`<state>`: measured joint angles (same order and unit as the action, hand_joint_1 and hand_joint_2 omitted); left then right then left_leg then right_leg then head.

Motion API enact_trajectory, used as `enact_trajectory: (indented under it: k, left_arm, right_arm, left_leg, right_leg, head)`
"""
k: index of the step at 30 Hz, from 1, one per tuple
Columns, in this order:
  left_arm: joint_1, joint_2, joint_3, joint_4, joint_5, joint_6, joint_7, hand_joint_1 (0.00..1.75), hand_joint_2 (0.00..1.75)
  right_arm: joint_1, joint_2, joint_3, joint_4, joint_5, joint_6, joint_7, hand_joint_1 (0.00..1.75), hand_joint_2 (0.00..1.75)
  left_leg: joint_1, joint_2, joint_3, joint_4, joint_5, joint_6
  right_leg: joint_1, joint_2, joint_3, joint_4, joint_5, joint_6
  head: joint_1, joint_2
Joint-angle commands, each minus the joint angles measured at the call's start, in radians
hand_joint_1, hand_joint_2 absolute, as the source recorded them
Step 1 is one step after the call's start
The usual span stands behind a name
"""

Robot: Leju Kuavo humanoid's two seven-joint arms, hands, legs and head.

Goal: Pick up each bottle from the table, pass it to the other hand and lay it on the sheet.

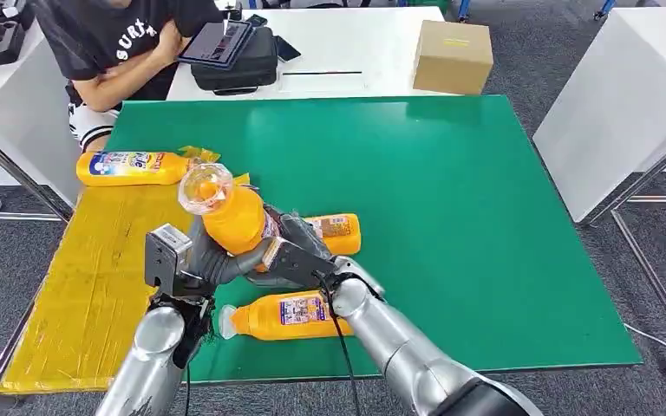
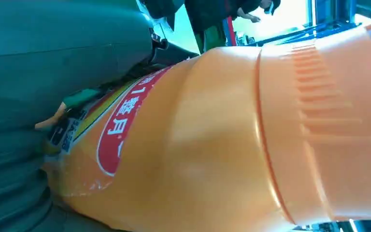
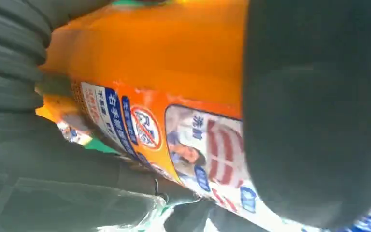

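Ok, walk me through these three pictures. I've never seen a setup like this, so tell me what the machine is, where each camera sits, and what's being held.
This is a humanoid robot with two silver arms, each ending in a hand. The wide picture comes from a camera on its head, looking down at a green table with a yellow sheet on its left part. The other two pictures come from cameras at each wrist, so they are very close and turned.

The left hand holds one orange bottle, raised above the table, with the right hand open beside it, as if mid-handover. One bottle lies on the sheet and two on the green. A person sits behind the table.
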<state>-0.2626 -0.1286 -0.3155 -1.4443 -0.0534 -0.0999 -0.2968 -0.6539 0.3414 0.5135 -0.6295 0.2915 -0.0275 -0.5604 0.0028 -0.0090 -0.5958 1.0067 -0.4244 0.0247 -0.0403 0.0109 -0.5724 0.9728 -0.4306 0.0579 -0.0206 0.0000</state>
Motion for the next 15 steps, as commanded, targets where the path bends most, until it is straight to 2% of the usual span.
enact_trajectory:
  k: [1, 9, 15]
  left_arm:
    - [-0.04, 0.018, 0.022, 0.029, 0.002, 0.002, 0.006, 1.75, 1.75]
    - [-0.03, 0.009, 0.035, 0.015, -0.007, 0.008, 0.012, 1.75, 1.75]
    - [-0.01, 0.011, 0.074, -0.027, -0.035, 0.01, 0.027, 1.75, 1.75]
  right_arm:
    - [-0.014, -0.031, 0.016, -0.048, 0.01, -0.018, 0.019, 0.0, 1.75]
    - [-0.006, -0.04, 0.023, -0.077, 0.026, -0.042, 0.023, 0.0, 1.75]
    - [0.062, -0.103, 0.019, -0.301, 0.029, -0.073, 0.072, 0.0, 1.75]
  left_leg:
    - [0.001, -0.001, 0.001, 0.0, 0.0, -0.001]
    - [0.001, -0.001, 0.001, 0.001, 0.0, -0.001]
    - [0.001, -0.001, 0.0, 0.0, 0.0, -0.001]
  right_leg:
    - [0.001, -0.002, 0.002, 0.0, 0.0, -0.003]
    - [0.002, -0.002, 0.002, 0.0, 0.0, -0.004]
    - [0.001, -0.002, 0.001, -0.001, -0.001, -0.003]
  head:
    - [0.0, 0.0]
    - [0.0, 0.0]
    - [0.0, 0.0]
